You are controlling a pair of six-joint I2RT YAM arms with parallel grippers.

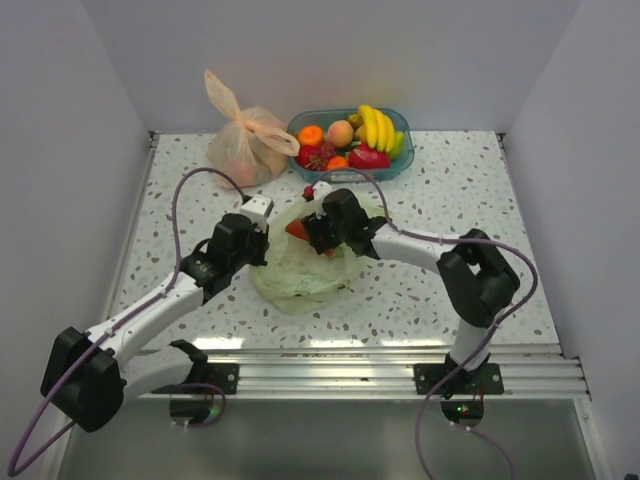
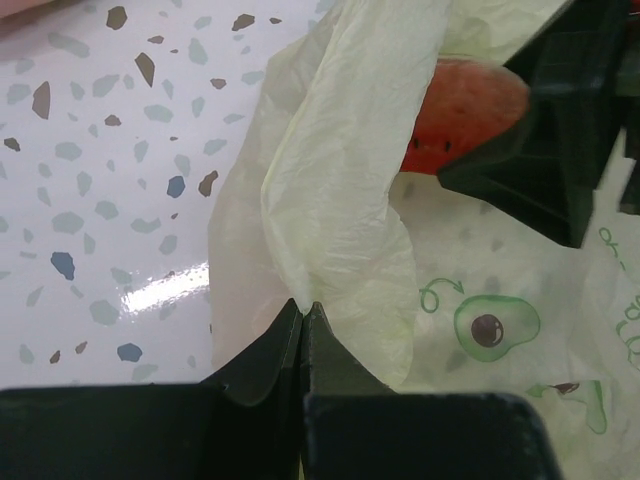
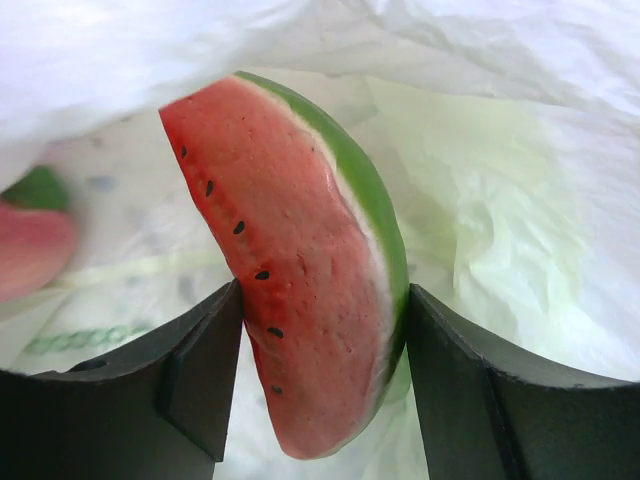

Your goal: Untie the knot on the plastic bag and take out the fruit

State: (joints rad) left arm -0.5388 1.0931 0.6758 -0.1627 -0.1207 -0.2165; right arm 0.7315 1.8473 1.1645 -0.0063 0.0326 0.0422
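**Right tool grips a watermelon slice over the open bag**

You see the plastic bag (image 1: 298, 275) lying crumpled in the middle of the speckled surface (image 1: 450, 200), between the two arms, with its mouth spread open towards the far side. It is pale yellow-green film, and the left wrist view shows a green avocado print (image 2: 495, 328) on it.

Your left tool (image 2: 303, 312) is pressed together on a fold of the bag's film. The plastic rises out of the closed tips in a loose, wrinkled flap. This tool sits at the bag's left edge, well above the surface.

Your right tool (image 3: 325, 296) is pinching a watermelon slice (image 3: 280, 220), one finger on the red seeded face and the other against the green rind. The slice stands roughly upright in the grip, its lower tip hanging just below the fingers. White-green film surrounds it on every side in the right wrist view, so it is within the bag's mouth. From above, it shows as a red patch at the bag's far rim. A blurred red and green shape (image 3: 30, 240) sits at the left of that view — you cannot tell what it is.

Well beyond the bag, at the far edge, a blue basket (image 1: 400, 160) holds bananas (image 1: 378, 127) and other fruit. A tied peach-orange bag (image 1: 245, 145) stands just to its left.
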